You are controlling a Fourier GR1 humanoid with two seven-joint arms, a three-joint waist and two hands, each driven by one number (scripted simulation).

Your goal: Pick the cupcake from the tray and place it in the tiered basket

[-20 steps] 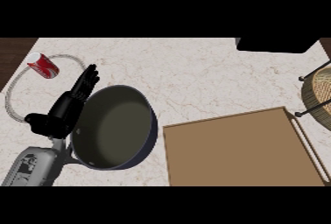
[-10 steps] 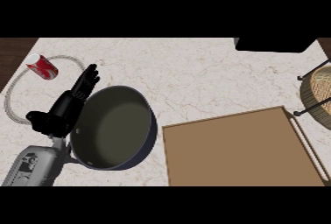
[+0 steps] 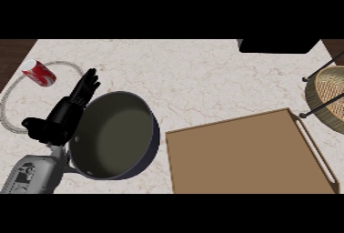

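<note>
A pale marbled counter (image 3: 201, 77) fills most of the frame, with dark wood showing at the upper left and upper right corners. The brown wooden tray (image 3: 249, 157) takes up the lower right, its bare flat surface tilted slightly, with a slot handle along its right side. No cupcake can be seen on the tray or anywhere else in the frame. Left of the tray, just beside its left edge, sits a dark frying pan (image 3: 114, 134) with a greyish inside. The left hand (image 3: 64, 116), black on a grey forearm rising from the lower left corner, lies along the pan's left rim with its fingers straight and pointing toward the top of the frame, grasping nothing. At the right edge, the woven tiered basket (image 3: 329, 91) on its dark wire frame is partly cut off. A thin pale ring (image 3: 13, 93) lies on the counter at the left edge, and a red can (image 3: 39, 73) stands upright at the upper left, on the ring's top arc
</note>
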